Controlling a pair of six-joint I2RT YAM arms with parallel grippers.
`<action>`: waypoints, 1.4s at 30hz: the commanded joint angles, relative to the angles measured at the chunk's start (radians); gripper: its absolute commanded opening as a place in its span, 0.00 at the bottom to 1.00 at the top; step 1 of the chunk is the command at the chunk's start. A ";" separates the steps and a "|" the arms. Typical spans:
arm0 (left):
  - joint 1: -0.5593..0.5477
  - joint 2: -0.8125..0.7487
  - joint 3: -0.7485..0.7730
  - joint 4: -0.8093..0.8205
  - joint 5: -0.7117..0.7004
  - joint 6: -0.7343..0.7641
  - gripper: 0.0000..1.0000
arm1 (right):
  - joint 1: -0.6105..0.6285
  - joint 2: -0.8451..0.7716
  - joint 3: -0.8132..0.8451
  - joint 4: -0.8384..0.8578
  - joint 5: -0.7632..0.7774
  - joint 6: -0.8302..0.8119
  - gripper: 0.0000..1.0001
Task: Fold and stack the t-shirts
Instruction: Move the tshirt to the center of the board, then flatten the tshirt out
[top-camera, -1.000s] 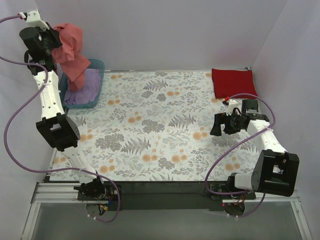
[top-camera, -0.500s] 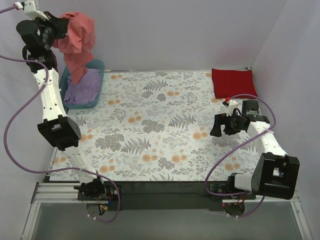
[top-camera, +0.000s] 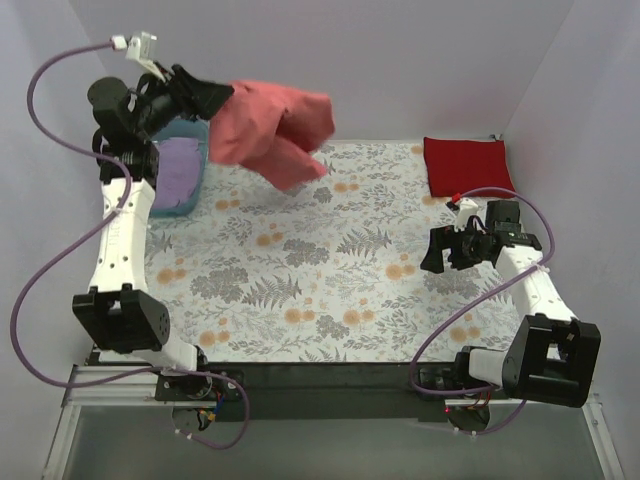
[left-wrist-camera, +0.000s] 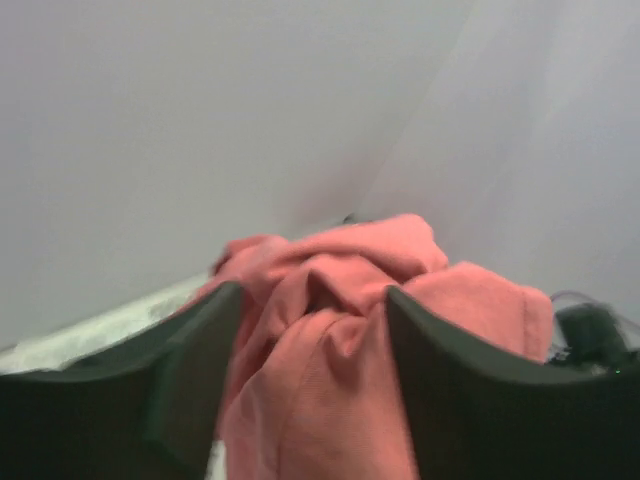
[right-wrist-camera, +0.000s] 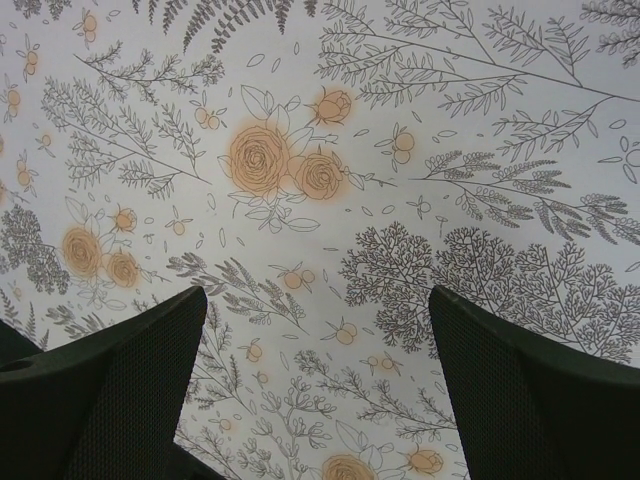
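Note:
The salmon-pink t-shirt (top-camera: 270, 130) hangs bunched in the air above the back left of the table, trailing rightward from my left gripper (top-camera: 215, 95). In the left wrist view the gripper (left-wrist-camera: 312, 292) has its jaws wide apart, with the pink cloth (left-wrist-camera: 335, 255) loose between them. The deep red t-shirt (top-camera: 467, 165) lies folded at the back right. A lavender t-shirt (top-camera: 175, 170) sits crumpled in the teal tub (top-camera: 172, 211). My right gripper (top-camera: 435, 250) hovers open and empty over the table's right side, and the right wrist view shows only floral cloth between its fingers (right-wrist-camera: 315, 295).
A white floral-print cloth (top-camera: 300, 260) covers the whole table. Pale walls close in the back and both sides. The teal tub stands at the back left corner, under my left arm.
My left arm has swung from the far left corner toward the right, carrying the pink shirt out over the table. Its jaws have gone from shut to wide apart. The right arm is still.

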 joint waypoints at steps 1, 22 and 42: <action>0.089 -0.167 -0.286 -0.050 0.089 0.028 0.68 | -0.001 -0.060 0.013 0.001 0.017 -0.027 0.99; 0.066 -0.177 -0.828 -0.626 -0.018 0.927 0.74 | 0.220 0.234 0.213 -0.021 -0.016 -0.071 0.95; 0.036 0.001 -0.964 -0.568 -0.468 0.935 0.72 | 0.938 0.500 0.391 0.148 0.244 -0.121 0.91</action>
